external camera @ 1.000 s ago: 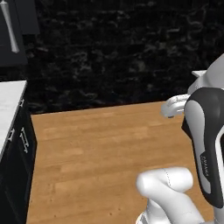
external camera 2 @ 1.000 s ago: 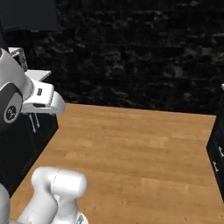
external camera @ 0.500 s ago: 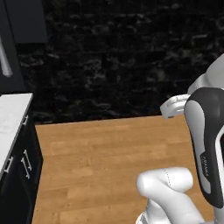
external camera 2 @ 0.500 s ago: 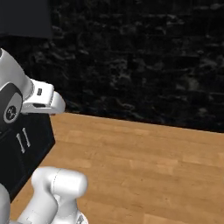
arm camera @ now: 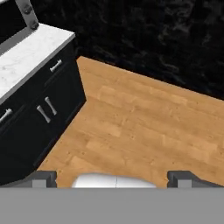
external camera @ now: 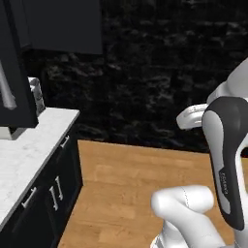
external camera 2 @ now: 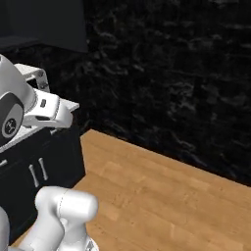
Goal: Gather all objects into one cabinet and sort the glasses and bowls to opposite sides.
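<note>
Gripper (arm camera: 113, 178) hangs empty with fingertips spread wide over the wooden floor (arm camera: 144, 127), free for a pickup; the black wall cabinet (external camera: 12, 72) stands left above the white counter (external camera: 29, 155); no cups or bowl visible.

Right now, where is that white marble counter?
The white counter sits at the left of the left base view, atop the black drawer cabinets, with wooden floor to its right.

Black wall cabinet (external camera: 14, 68), pale bar handle (external camera: 7, 92).
</note>
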### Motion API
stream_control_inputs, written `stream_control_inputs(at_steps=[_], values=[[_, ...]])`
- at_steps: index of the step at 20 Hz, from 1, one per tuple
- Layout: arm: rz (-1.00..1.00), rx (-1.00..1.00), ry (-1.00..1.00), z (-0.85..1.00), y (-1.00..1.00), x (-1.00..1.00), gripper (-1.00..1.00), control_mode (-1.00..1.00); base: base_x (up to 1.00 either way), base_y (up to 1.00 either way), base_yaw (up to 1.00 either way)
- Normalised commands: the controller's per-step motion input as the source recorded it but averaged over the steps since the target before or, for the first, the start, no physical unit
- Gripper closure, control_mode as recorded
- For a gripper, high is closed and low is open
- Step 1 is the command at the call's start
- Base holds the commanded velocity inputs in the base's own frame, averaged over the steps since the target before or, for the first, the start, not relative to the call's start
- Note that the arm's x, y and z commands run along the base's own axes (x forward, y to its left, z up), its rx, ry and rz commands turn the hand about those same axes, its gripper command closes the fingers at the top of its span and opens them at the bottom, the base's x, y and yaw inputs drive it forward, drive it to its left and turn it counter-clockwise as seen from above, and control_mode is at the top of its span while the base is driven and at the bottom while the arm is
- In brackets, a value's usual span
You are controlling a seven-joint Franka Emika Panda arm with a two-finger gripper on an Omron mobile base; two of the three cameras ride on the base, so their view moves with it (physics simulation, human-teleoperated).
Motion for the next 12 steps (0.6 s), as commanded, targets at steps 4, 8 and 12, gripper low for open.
stream_control_inputs(at_steps=[4,8,12], values=[[0.0,0.0,0.0,0.0,0.0,0.0,-1.0,1.0,1.0,0.0,0.73],[0.0,0.0,0.0,0.0,0.0,0.0,-1.0,1.0,0.56,0.0,0.89],[0.0,0.0,0.0,0.0,0.0,0.0,-1.0,1.0,0.05,0.0,1.0]])
